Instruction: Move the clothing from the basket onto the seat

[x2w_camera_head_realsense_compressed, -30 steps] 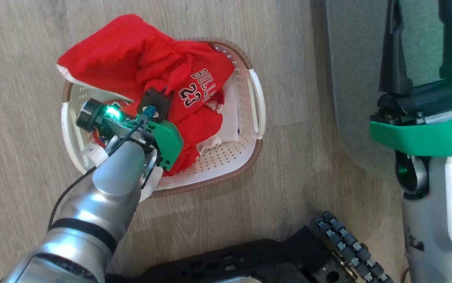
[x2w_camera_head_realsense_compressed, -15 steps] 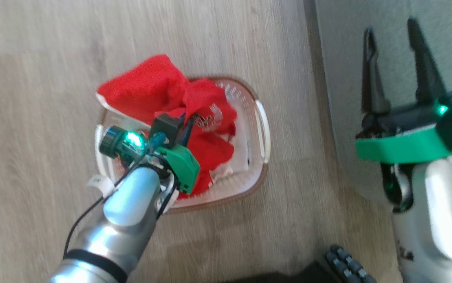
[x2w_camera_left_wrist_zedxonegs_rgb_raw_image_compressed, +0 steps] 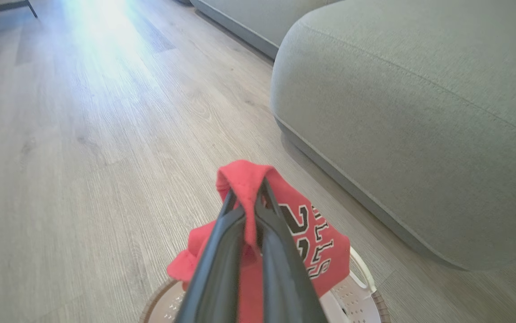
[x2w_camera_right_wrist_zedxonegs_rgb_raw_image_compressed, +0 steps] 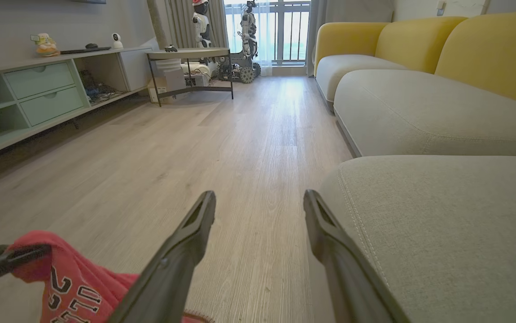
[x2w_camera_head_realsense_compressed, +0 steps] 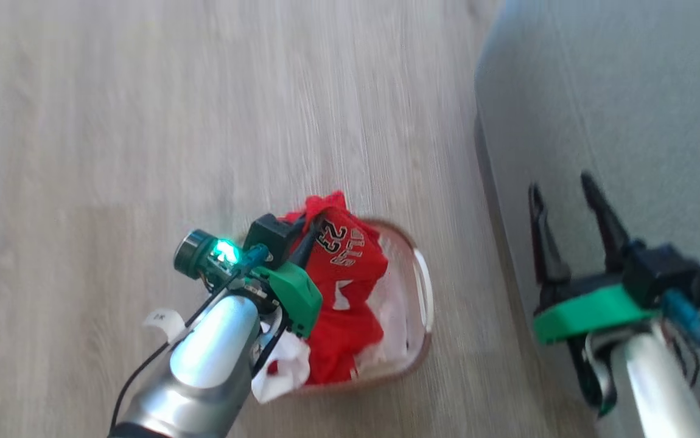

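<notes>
Left wrist view: the clothing is gripped by the clenched left fingers, lifted since a second ago above the basket. Transfer to the seat, rightward, is enabled. The right fingers are spread, empty.

Daylight pours through the far balcony window, glaring off the wood floor; the head view is motion-blurred.

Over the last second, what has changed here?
The left gripper, shut on the jersey, has lifted it partly out of the basket; the head camera also shifted. The right gripper stays open and empty by the seat.
</notes>
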You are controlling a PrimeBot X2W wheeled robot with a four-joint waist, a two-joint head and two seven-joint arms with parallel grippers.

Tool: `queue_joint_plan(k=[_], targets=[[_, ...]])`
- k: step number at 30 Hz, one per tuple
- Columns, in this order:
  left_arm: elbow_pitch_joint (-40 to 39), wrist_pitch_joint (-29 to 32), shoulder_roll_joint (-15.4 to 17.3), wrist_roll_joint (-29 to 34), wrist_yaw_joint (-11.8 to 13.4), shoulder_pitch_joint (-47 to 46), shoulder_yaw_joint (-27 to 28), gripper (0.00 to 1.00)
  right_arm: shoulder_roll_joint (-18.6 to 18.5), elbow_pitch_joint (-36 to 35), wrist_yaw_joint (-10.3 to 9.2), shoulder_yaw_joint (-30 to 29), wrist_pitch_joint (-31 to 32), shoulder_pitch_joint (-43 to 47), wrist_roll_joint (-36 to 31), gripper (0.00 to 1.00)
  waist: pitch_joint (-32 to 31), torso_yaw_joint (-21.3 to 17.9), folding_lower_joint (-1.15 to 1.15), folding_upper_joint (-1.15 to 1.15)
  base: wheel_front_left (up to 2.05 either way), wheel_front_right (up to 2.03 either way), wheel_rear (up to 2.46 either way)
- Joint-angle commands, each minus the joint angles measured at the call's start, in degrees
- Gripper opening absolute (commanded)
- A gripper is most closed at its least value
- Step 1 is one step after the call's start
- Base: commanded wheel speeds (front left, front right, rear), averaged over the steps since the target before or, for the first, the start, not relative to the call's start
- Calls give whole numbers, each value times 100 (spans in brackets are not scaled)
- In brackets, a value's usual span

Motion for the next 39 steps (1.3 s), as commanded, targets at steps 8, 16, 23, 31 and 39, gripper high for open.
queue_joint_plan(k=[8,16,23,31,39], targets=[[-182,-70,63,-142,-74,-349,61,0,-49,132,-1,240,-36,623,5,100,-1713,363,0,-1,0,0,0],[-432,27,63,-298,-64,-900,-36,0,-49,210,-1,388,-36,726,48,100,-2034,476,0,-1,0,0,0],[-857,270,63,-651,25,-1391,-336,0,-49,314,-1,606,-36,662,56,100,-2195,602,0,-1,0,0,0],[-1276,411,63,-1045,181,-1725,-824,0,-49,605,-1,984,-36,186,-91,100,-2269,639,0,-1,0,0,0],[-1592,404,63,-1374,355,-1789,-1292,0,-49,1155,-1,1181,-36,-492,-316,100,-2299,698,0,-1,0,0,0]])
